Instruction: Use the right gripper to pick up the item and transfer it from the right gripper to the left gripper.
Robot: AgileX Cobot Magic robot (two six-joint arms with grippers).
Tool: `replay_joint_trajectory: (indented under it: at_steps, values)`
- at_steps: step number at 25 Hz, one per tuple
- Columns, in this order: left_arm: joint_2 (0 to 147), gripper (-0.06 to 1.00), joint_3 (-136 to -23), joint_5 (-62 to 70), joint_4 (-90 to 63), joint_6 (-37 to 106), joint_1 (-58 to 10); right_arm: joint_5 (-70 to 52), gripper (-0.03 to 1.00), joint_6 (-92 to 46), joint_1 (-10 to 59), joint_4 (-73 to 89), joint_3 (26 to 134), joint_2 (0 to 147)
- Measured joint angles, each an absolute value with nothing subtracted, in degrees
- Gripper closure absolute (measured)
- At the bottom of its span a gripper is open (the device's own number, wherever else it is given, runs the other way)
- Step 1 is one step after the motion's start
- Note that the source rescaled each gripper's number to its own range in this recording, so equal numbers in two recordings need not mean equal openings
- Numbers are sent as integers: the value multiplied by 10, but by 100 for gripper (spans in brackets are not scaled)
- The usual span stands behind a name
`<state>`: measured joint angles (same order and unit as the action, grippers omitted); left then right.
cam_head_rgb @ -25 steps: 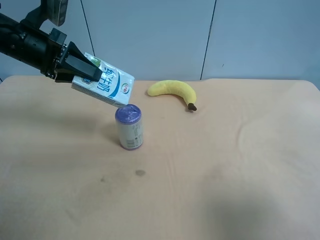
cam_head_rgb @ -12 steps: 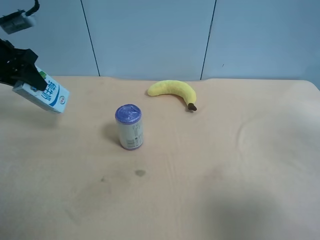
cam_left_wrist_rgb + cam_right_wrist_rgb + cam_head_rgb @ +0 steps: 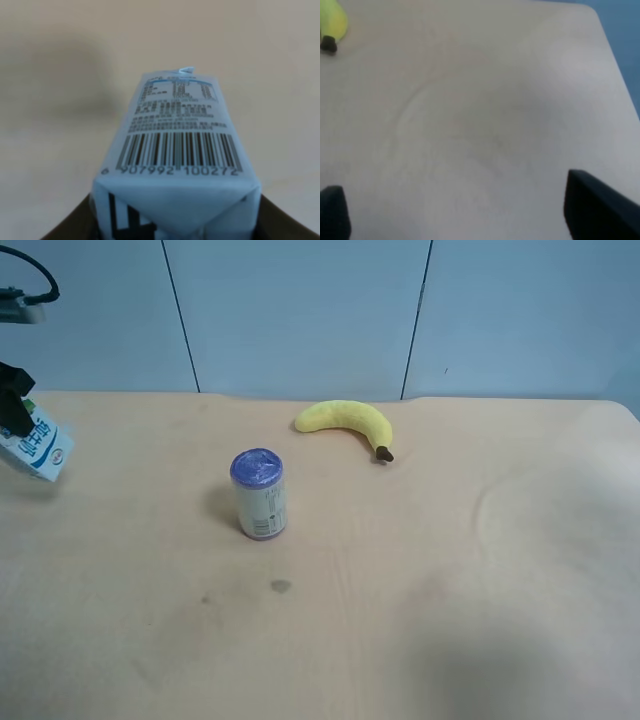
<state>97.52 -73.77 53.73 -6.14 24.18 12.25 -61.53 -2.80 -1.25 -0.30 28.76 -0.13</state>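
A white and blue milk carton (image 3: 38,445) hangs tilted at the far left edge of the exterior high view, above the table. My left gripper (image 3: 14,400) is shut on it and is mostly cut off by the frame edge. In the left wrist view the carton (image 3: 177,150) fills the middle, barcode side up, with the gripper (image 3: 175,222) clamped on its near end. My right gripper (image 3: 465,215) is open and empty over bare table. It does not show in the exterior high view.
A purple-topped can (image 3: 258,495) stands upright left of the table's middle. A yellow banana (image 3: 345,420) lies behind it toward the back; its tip shows in the right wrist view (image 3: 332,20). The tan table (image 3: 450,570) runs to a blue wall.
My left gripper has carried the carton from above the can to the far left edge of the exterior high view and lower. The can and banana have not moved.
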Motion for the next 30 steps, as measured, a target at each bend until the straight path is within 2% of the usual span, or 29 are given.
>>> replay_joint_trajectory:
  at_steps: [7, 15, 30]
  values:
    - [1013, 94, -738, 546, -56, 218, 122, -615, 26, -28, -12, -3, 288, -1]
    - [1048, 94, -738, 501, -47, 214, 89, -615, 26, -28, -12, -3, 288, -1]
    - [1084, 94, -738, 471, -7, 191, 89, -615, 26, -28, -12, -3, 288, -1]
